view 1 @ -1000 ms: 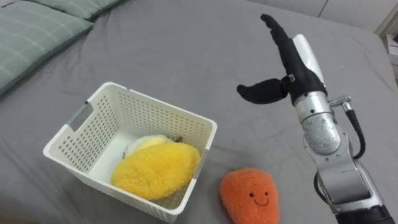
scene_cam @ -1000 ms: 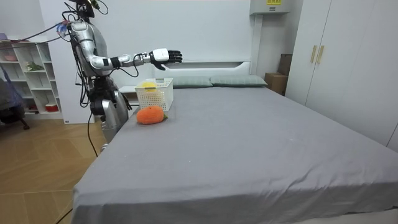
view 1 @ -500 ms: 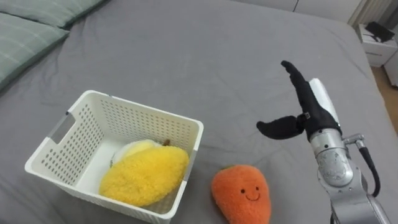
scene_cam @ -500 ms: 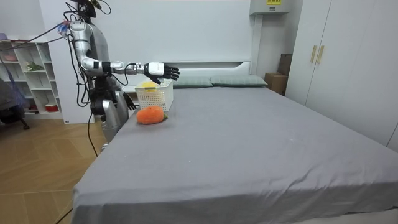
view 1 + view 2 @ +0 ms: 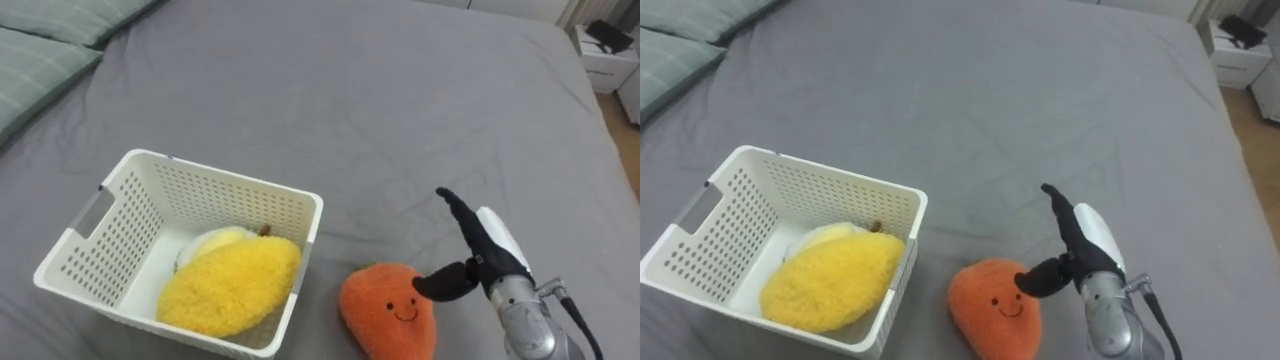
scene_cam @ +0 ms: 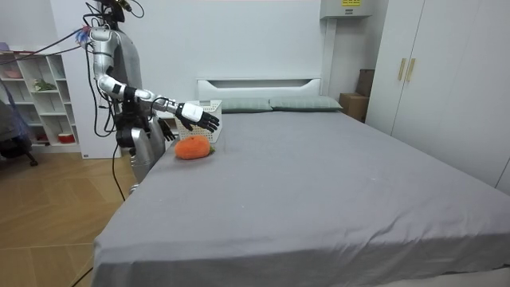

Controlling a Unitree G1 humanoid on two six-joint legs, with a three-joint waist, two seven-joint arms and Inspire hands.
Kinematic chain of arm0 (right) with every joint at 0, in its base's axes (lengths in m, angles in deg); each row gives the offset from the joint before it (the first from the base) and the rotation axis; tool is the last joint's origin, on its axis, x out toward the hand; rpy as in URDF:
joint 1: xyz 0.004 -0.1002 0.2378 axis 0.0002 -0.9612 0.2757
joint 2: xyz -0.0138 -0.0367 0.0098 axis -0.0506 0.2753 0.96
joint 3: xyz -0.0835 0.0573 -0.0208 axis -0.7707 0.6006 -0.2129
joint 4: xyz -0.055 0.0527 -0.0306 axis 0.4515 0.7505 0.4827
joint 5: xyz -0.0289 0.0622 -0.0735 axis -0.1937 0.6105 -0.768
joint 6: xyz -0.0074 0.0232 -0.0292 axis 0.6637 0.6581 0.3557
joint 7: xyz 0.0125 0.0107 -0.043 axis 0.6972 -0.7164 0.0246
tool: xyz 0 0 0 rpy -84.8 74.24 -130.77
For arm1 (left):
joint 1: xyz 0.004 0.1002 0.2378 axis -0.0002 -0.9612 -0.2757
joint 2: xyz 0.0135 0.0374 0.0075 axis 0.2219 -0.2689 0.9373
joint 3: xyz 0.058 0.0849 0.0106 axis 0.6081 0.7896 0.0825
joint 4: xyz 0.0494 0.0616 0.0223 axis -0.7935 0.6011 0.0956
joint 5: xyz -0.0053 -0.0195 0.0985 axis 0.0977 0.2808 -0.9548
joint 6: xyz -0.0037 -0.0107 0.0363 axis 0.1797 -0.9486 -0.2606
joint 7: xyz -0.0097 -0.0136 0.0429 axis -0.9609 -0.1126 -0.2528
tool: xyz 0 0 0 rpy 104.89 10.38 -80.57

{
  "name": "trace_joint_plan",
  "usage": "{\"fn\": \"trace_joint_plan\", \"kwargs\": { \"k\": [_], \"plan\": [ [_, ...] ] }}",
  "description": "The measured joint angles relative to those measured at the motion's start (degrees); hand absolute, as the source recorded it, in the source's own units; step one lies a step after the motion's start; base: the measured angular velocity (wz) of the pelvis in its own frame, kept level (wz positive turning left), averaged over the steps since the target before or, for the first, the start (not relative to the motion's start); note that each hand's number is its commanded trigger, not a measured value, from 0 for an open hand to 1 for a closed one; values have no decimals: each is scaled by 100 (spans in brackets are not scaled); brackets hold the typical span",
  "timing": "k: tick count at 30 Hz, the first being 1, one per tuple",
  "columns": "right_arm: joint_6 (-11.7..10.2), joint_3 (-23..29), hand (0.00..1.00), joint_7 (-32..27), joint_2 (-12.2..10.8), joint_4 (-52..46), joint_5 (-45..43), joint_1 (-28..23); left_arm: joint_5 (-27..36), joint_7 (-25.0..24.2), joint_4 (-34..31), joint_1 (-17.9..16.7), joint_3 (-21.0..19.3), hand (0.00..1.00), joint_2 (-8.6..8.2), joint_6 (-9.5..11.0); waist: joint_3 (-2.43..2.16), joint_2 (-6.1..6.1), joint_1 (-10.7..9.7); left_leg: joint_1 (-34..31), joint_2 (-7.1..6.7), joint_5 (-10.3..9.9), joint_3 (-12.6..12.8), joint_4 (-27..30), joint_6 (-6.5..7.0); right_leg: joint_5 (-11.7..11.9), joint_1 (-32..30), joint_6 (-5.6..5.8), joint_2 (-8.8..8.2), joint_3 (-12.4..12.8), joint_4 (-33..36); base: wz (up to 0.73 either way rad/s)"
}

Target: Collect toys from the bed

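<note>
since one second ago the right robot hand (image 5: 482, 258) has been lowered from well above the bed (image 5: 400, 100) to a short way above the orange toy (image 5: 388, 310). the whole eye view has also shifted, which is put down to the camera.

near edge: the orange toy is seen lying on the grey sheet, face up, close to the basket (image 5: 215, 172) but apart from it. this toy is not yet collected.

middle: a yellow toy (image 5: 230, 285) is seen inside the white basket, resting on a paler toy (image 5: 208, 240) of which only a rim shows.

far: green pillows (image 5: 35, 60) are noted at the upper left and a small nightstand (image 5: 605, 50) beyond the bed's far corner. in the room view the robot is seen standing at the bed's side, at the room view's left.

risks, as judged: if the hand is closed from the side only, the round, soft plush may be squeezed out or rolled off toward the bed's edge. if it is swung low toward the basket, the light basket may be knocked or tipped.

robot hand: the fingers are held straight and together, pointing away, with the thumb spread wide toward the toy. nothing is held. the thumb tip overlaps the toy's upper right edge in the eye views; there is no contact yet.
</note>
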Motion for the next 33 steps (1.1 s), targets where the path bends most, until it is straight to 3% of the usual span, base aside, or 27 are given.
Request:
{"fn": "trace_joint_plan", "kwargs": {
  "k": [6, 15, 19, 23, 24, 27, 29, 33],
  "plan": [
    [-2, -434, 0, 190, -161, 359, -402, 11, 137, 148, -10, 11, 117, 0, -15, 57, -3, -79, 204, -183, -5, -2, -59, 28, -4, 2, -108, -4, -5, -102, -5, 4],
    [-5, -820, 0, 183, -170, 810, -421, 50, 408, 357, -14, 7, 337, 0, -21, 82, 21, -60, 272, -319, -48, -2, -368, 110, -2, 2, -93, -3, -22, -395, -26, 19],
    [-5, -905, 0, 185, -177, 875, -472, 55, 422, 353, -19, 26, 372, 0, -56, 88, 49, -18, 396, -396, -55, -2, -375, 129, -2, 2, -125, -3, -26, -464, -82, 2],
    [-8, -891, 3, 180, -182, 1273, -493, 287, 425, 338, -122, -81, 382, 0, 6, 88, 43, -27, 391, -467, -55, -8, -416, 116, -14, 1, -140, -3, -19, -490, -105, 5],
    [0, -876, 7, 181, -176, 1294, -490, 312, 424, 323, -153, -116, 405, 0, 7, 84, 28, -52, 398, -477, -55, -8, -419, 121, -14, 1, -156, -3, -19, -493, -105, 4],
    [-9, -898, 73, 147, -201, 1488, -482, 401, 420, 297, -219, -208, 444, 0, 5, 71, 32, -68, 394, -486, -58, -9, -432, 118, -13, 1, -141, -3, -19, -501, -106, 1],
    [-13, -905, 100, 107, -207, 1655, -468, 479, 420, 295, -219, -213, 442, 0, 32, 63, 43, -85, 395, -481, -58, -10, -450, 118, -15, 1, -129, -3, -16, -505, -108, 5],
    [5, -969, 100, -26, -204, 2045, -466, 729, 399, 294, -220, -218, 444, 0, 78, 30, 56, -175, 407, -489, -67, -30, -549, 175, -28, 2, -81, -3, -4, -513, -107, 10]
  ]
}}
